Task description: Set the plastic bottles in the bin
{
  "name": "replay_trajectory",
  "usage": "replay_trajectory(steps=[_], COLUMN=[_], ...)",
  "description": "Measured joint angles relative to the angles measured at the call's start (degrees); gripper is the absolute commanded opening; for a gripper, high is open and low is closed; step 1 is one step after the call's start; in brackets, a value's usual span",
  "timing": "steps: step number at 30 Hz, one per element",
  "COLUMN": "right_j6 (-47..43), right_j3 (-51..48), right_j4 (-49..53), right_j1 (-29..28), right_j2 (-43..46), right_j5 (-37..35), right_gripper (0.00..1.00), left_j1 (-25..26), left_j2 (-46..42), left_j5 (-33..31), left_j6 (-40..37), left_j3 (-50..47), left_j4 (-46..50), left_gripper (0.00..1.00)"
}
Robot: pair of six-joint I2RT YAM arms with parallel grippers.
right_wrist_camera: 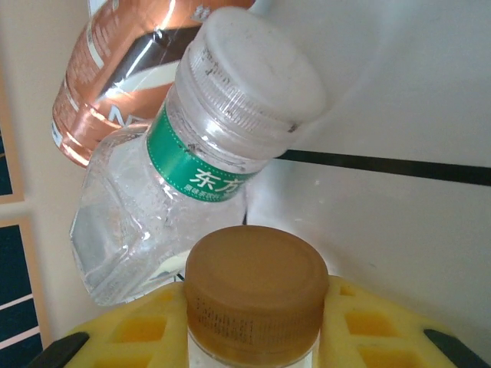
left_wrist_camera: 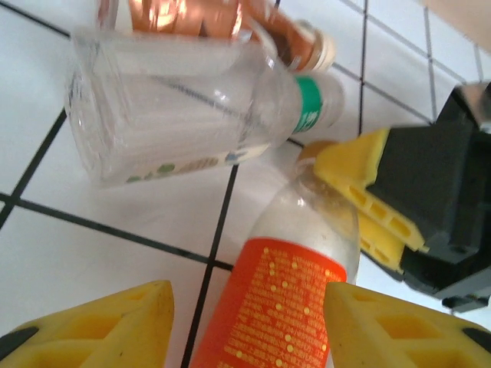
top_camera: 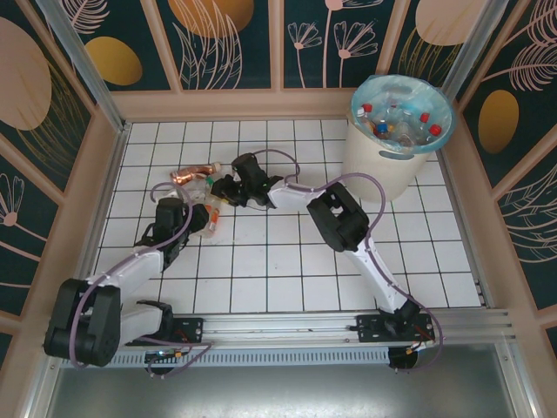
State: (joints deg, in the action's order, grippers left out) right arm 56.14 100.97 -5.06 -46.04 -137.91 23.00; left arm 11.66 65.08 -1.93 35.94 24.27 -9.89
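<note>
Meanwhile, well to the left of the tall round cream-white bin (top_camera: pixel 383 174) with its blue-green liner, both arms meet over one orange-labelled clear plastic bottle (left_wrist_camera: pixel 288 291) on the white tiled table (top_camera: pixel 287 279). The left gripper (left_wrist_camera: pixel 245 330) is opening around the bottle's labelled body. The right gripper (right_wrist_camera: pixel 257 322) has its yellow pads (right_wrist_camera: pixel 368 330) closed on the brown cap (right_wrist_camera: pixel 257 284). Beside it, also left of the bin, a crushed clear bottle with a green neck band (left_wrist_camera: pixel 176 123) and a copper-coloured bottle (left_wrist_camera: pixel 192 15) lie touching. Several red- and blue-capped bottles (top_camera: pixel 400 122) already sit inside the bin.
</note>
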Motion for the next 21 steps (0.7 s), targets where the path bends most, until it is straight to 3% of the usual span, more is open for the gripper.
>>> replay_trajectory(steps=[11, 21], right_j6=[-9.84, -22.64], right_j3=[-13.42, -14.47], right_j4=[4.94, 12.83], right_j1=[1.84, 5.77], right_j2=[18.69, 39.78], right_j5=[-7.54, -16.52], right_gripper=[0.10, 0.07], left_j1=[0.00, 0.26], left_j2=[-10.60, -10.14], left_j5=[2.03, 14.16], left_j6=[-2.49, -3.39], left_j3=[12.63, 18.14], left_j4=[9.27, 11.65], left_gripper=[0.59, 0.54])
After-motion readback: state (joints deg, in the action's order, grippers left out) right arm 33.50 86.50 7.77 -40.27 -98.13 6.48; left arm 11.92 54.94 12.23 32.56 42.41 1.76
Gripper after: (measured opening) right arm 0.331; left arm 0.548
